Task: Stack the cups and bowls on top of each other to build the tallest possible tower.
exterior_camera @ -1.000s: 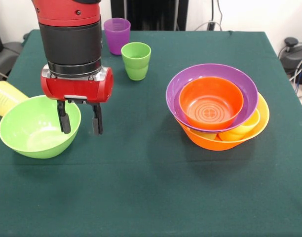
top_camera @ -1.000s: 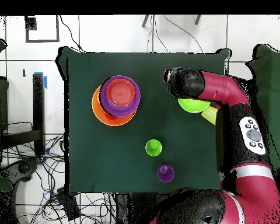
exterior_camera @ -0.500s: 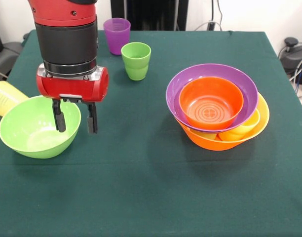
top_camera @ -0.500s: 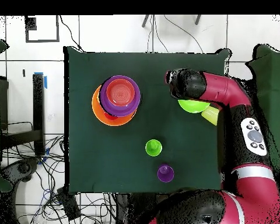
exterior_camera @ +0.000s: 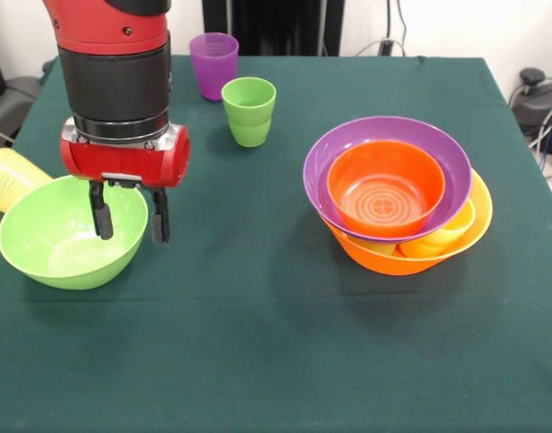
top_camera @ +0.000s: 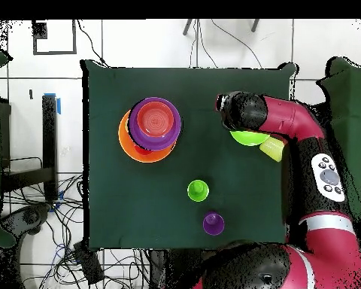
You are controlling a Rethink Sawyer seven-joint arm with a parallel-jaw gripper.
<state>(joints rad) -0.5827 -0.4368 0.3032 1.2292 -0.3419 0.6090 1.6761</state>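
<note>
My gripper (exterior_camera: 129, 219) is open and hovers above the table, in front of the lime green bowl (exterior_camera: 55, 236). From overhead my arm covers most of that bowl (top_camera: 249, 138). A pale yellow cup (exterior_camera: 7, 176) lies on its side behind the bowl. The tower (exterior_camera: 398, 194) stands at the right: a yellow-orange bowl (exterior_camera: 393, 259) as base, a purple bowl (exterior_camera: 393, 129) on it, a small orange bowl (exterior_camera: 384, 185) inside that. A yellow-orange cup (exterior_camera: 443, 236) is wedged under the purple bowl. A lime green cup (exterior_camera: 249, 110) and a purple cup (exterior_camera: 213, 64) stand upright at the back.
The dark green table cloth (exterior_camera: 258, 361) covers the table; its edges drop off at the left and right. Cables and equipment lie on the floor beyond the table (top_camera: 33, 218).
My gripper has shifted a little to the left in the front view. Nothing else moved.
</note>
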